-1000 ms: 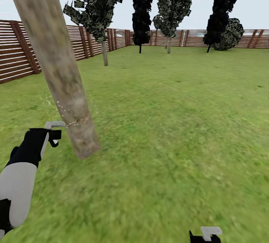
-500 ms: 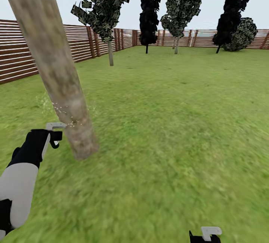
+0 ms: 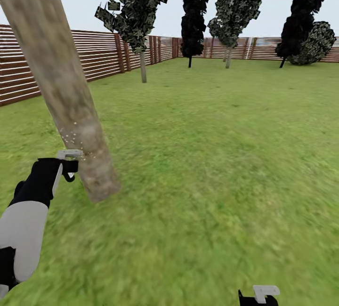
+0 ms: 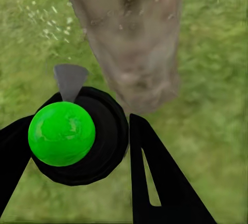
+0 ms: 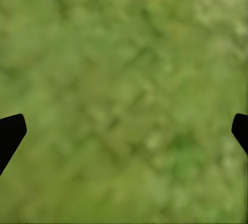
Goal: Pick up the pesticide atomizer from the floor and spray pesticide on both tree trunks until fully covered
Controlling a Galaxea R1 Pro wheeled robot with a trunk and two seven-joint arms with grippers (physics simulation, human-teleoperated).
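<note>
A thick mottled grey-brown tree trunk [image 3: 70,103] leans up from the grass floor [image 3: 212,165] at the left of the garden. My left gripper [image 3: 66,168] is shut on the pesticide atomizer [image 3: 69,154], whose pale grey head points at the trunk from just beside it. A few whitish pesticide specks [image 3: 70,135] float by the bark above the nozzle. In the left wrist view the atomizer [image 4: 62,133] shows a bright green round top in a black ring between my fingers [image 4: 155,182], with the trunk [image 4: 134,43] right ahead. My right gripper [image 3: 260,295] hangs low, open over bare grass [image 5: 124,79].
A brown slat fence [image 3: 103,54] closes the lawn on the left and at the back. Several thinner trees stand far off, one near the fence [image 3: 142,66], dark conifers [image 3: 194,19] and a shrub [image 3: 315,44] at the back. Open lawn spreads to the right.
The whole head view has shifted, with the far trees sliding right, so the camera has moved. The spray cloud around the trunk has thinned to a few specks. The left gripper still holds the atomizer.
</note>
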